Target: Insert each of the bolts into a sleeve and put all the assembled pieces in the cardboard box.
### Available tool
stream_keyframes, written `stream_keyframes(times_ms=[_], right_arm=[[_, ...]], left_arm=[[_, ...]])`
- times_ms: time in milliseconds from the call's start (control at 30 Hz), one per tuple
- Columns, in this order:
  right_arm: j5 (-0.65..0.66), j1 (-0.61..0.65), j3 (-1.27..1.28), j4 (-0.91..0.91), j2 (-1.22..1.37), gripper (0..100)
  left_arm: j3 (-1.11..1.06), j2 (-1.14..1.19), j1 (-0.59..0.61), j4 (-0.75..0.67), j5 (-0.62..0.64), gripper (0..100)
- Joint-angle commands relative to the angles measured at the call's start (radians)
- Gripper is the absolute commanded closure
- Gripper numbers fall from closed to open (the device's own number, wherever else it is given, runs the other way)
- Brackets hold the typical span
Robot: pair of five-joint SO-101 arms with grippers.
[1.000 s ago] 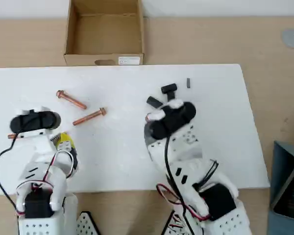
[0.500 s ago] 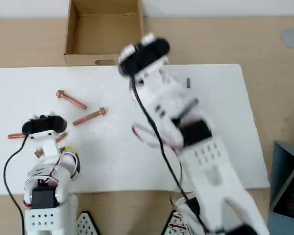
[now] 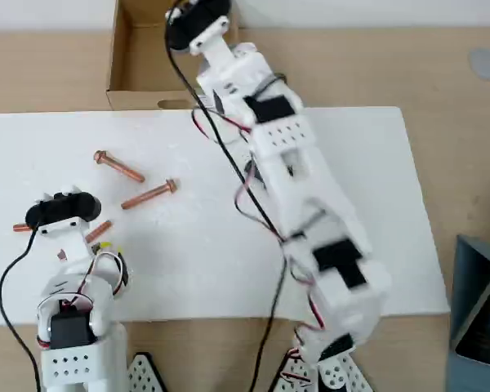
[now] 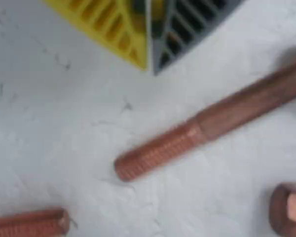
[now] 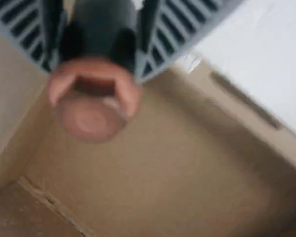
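My right gripper (image 3: pixel 198 18) hangs over the open cardboard box (image 3: pixel 119 61), shut on a black sleeve with a copper bolt in it (image 5: pixel 92 101); the box floor (image 5: pixel 187 168) lies below it. My left gripper (image 4: pixel 149 61) is low over the white mat at the near left, its yellow and grey fingers shut on nothing. Just past its tips lies a loose copper bolt (image 4: pixel 207 123). Two more bolts (image 3: pixel 118 167) (image 3: pixel 149 194) lie mid-left on the mat, and another bolt (image 3: pixel 23 227) is beside the left arm (image 3: pixel 61 209).
The white mat (image 3: pixel 188 269) covers most of the table. The stretched right arm (image 3: pixel 294 171) crosses its middle and hides what lies under it. A grey-blue bin (image 3: pixel 478 302) stands at the right edge, and a grey disc (image 3: pixel 488 61) is at the far right.
The right arm swung from the middle of the mat away to over the cardboard box, carrying the assembled piece. The left gripper shifted slightly over the bolts at the near left.
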State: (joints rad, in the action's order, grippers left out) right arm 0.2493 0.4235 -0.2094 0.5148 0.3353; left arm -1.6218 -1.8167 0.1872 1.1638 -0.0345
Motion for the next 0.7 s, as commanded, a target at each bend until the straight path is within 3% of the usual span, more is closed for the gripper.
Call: stream_keyframes(times_ms=[0, 400, 667], right_arm=[[0.052, -0.013, -0.277, -0.032, 0.174, 98.9], [0.207, -0.008, -0.851, 0.043, 0.657, 98.4], [0.207, -0.008, -1.061, 0.201, 0.769, 87.5]], left_arm=[[0.003, -0.007, 0.008, -0.017, -0.002, 100], [0.003, -0.007, 0.008, -0.017, -0.002, 100], [0.003, -0.007, 0.006, -0.017, -0.002, 100]])
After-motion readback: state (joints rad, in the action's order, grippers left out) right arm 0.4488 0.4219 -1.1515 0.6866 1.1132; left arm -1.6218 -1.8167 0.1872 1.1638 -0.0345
